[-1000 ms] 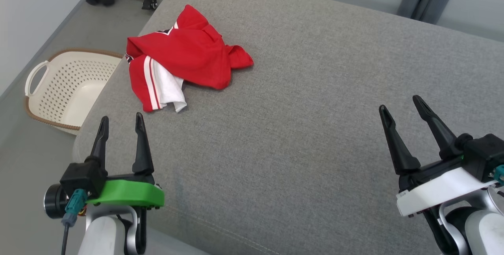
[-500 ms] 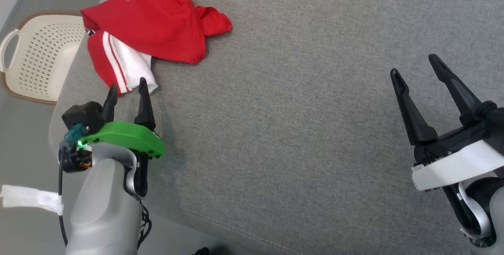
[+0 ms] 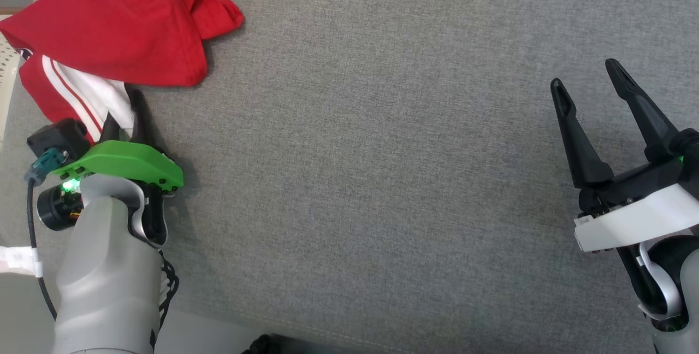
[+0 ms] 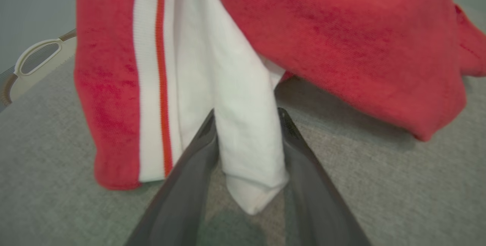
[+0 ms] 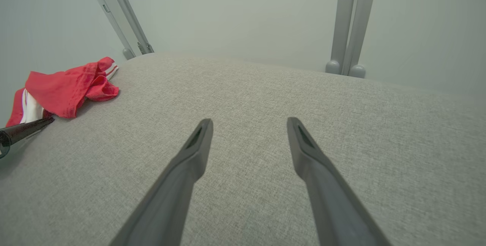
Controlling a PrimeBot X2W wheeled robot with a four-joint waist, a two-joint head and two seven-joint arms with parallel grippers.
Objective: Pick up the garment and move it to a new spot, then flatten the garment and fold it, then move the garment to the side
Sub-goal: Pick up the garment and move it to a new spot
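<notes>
**Left jaws.** My two dark fingers (image 4: 190,185) stand on either side of a white fold (image 4: 246,136) of the garment (image 3: 109,26). The cloth touches the inner face of each finger. The fold's lower corner hangs down between them, close to the cushion (image 3: 382,152). I cannot tell whether the jaws are pressing the cloth or only flanking it. In the head view the fingertips are tucked under the near edge of the garment. The green cover (image 3: 125,160) on my wrist sits just below them.

**Right jaws.** These are released. The fingers (image 5: 178,185) are spread wide with nothing between them. They are held over bare grey fabric, well apart from the garment.

**Garment.** It is a red top with white panels and a red-and-white striped band, and it lies crumpled. It sits at the far left of the cushion as I face it, near that edge. One red flap covers most of the white part. A small red bunch sticks out on the side toward my right arm.

**Surroundings.** The cushion is grey woven upholstery (a stitched seam runs along its near edge). A cream basket (image 4: 22,82) with a looped handle sits beyond the cushion's left edge, lower than the garment. Two pale metal posts (image 5: 349,22) rise behind the far side, against a plain wall.
</notes>
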